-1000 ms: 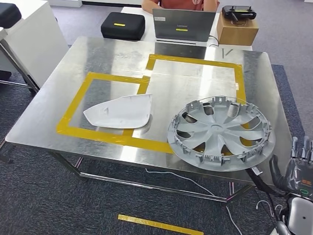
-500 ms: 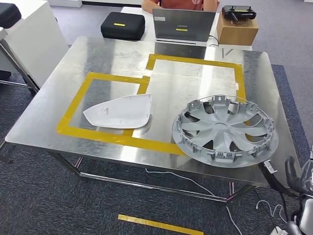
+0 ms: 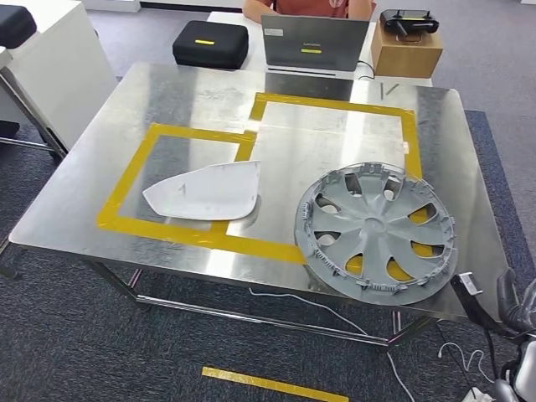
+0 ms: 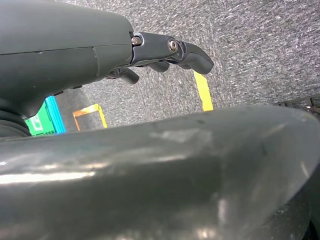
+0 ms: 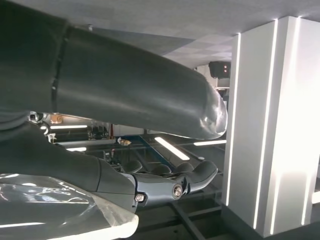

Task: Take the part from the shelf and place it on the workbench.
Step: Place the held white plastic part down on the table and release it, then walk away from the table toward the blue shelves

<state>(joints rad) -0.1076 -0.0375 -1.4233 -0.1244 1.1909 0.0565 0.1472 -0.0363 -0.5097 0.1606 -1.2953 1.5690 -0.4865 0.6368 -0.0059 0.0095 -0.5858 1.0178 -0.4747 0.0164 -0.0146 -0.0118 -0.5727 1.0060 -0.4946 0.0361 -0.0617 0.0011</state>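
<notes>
The wheel cover (image 3: 378, 230) lies face down on the steel counter (image 3: 189, 92), at about 4 o'clock from the counter's middle, its near rim close to the counter's front edge and its far side resting over the yellow tape outline (image 3: 328, 105). The white mirror housing (image 3: 205, 191) sits apart from it at about 8 o'clock, across the tape of the smaller square. So the part looks delivered, and the step in hand, as I judge it, is drawing the arm clear.

The right hand (image 3: 519, 308) is low at the counter's 4 o'clock corner, off the wheel cover and holding nothing; in the right wrist view its fingers (image 5: 177, 182) reach out fairly straight and loosely apart. To finish well, it should go down and away from the counter edge without brushing the rim, since the cover sits near enough to the edge that a knock could push it over. A dark cable (image 3: 471, 301) hangs by that corner and could snag.

The left hand (image 4: 158, 50) hangs over the carpet, fingers extended and bare of anything.

As for containers: a closed black case (image 3: 210, 43) and a cardboard box (image 3: 404, 48) with a controller on top stand beyond the counter at 12 o'clock; their contents cannot be seen
</notes>
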